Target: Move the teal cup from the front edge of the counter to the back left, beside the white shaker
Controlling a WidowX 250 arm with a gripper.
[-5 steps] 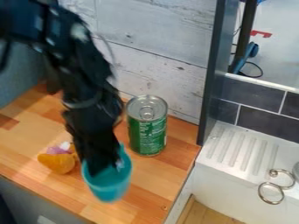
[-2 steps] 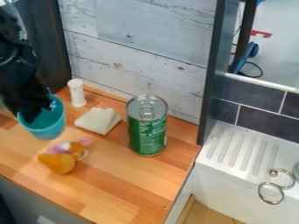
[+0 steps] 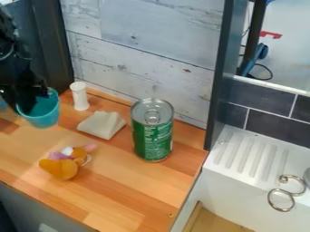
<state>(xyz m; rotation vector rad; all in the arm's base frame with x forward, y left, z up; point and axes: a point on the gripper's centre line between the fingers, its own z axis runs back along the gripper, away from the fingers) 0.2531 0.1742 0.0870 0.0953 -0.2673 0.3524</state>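
Black gripper (image 3: 33,96) holds a turquoise cup (image 3: 42,118) at the left side of the table (image 3: 130,192)

The gripper comes from the upper left and is closed on the cup, at the cup's upper part. The open mouth of the cup is turned up, and the dark gripper covers one part of it. I cannot tell if the bottom of the cup touches the table.

Just beside the cup, to the right, a small white cylinder (image 3: 80,99) stands upright near the wall. Next to this cylinder, a bit nearer to the camera, lies an off-white piece (image 3: 97,126) in the form of a wedge. Below the cup in the view, an orange and purple toy (image 3: 63,166) lies on the table. More to the right, a green can (image 3: 152,138) stands upright, with its silver top up; it is well apart from the cup.

Behind these things is a wall of whitish boards (image 3: 142,56). A dark upright post (image 3: 217,84) stands at the right end of this wall. After the post there are dark tiles (image 3: 275,129) and a white surface with grooves (image 3: 247,156), where two metal rings (image 3: 281,209) are at the right.
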